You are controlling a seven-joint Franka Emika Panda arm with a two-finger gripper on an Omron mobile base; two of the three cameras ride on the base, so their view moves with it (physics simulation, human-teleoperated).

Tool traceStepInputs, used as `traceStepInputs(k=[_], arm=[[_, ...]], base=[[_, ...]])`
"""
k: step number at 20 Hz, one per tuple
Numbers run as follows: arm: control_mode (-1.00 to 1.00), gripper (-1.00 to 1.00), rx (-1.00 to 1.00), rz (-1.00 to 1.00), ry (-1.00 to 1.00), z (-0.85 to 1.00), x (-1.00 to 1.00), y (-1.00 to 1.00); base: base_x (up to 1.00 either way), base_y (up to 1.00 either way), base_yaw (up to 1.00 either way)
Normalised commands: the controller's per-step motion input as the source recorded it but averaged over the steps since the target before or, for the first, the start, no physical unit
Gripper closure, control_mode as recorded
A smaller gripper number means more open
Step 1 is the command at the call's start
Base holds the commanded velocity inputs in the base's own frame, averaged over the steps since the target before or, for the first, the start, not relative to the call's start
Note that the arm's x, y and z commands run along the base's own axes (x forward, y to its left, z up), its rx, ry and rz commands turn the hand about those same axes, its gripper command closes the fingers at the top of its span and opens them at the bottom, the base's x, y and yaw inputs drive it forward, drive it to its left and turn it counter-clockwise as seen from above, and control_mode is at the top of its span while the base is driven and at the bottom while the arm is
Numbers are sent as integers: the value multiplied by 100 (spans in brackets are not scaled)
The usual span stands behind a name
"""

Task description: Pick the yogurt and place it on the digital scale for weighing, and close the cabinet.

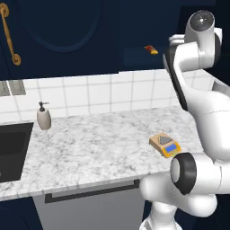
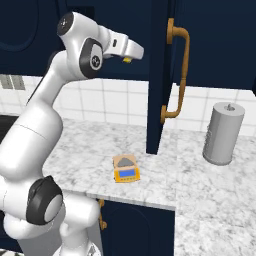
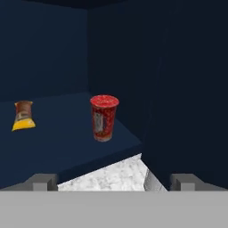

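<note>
Hand view: my gripper [image 3: 114, 181] stands spread wide and empty, facing into the cabinet [image 3: 49, 53]. The yogurt [image 3: 104, 117] stands upright on the inner shelf [image 3: 53, 142], near its front edge and apart from my fingertips [image 3: 43, 182]; a red-and-yellow packet [image 3: 23, 116] lies well to its left. Right base view: the digital scale [image 2: 125, 168] sits on the marble counter [image 2: 200, 180], below the open cabinet door [image 2: 161, 75] with its brass handle [image 2: 179, 75].
</note>
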Motion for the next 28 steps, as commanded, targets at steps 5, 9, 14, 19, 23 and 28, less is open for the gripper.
traceStepInputs(k=[5,9,14,19,23,28], arm=[[-100,-100,-2,-2,3,-5,48,-14],[-100,-100,0,-3,1,-8,33,-31],[-100,-100,0,-4,0,-2,17,-15],[-100,-100,0,-1,0,-12,18,0],[-100,-100,0,0,0,-9,14,0],[-100,-100,0,-1,0,-2,20,0]], base=[[0,0,0],[0,0,0],[0,0,0],[0,0,0],[0,0,0],[0,0,0]])
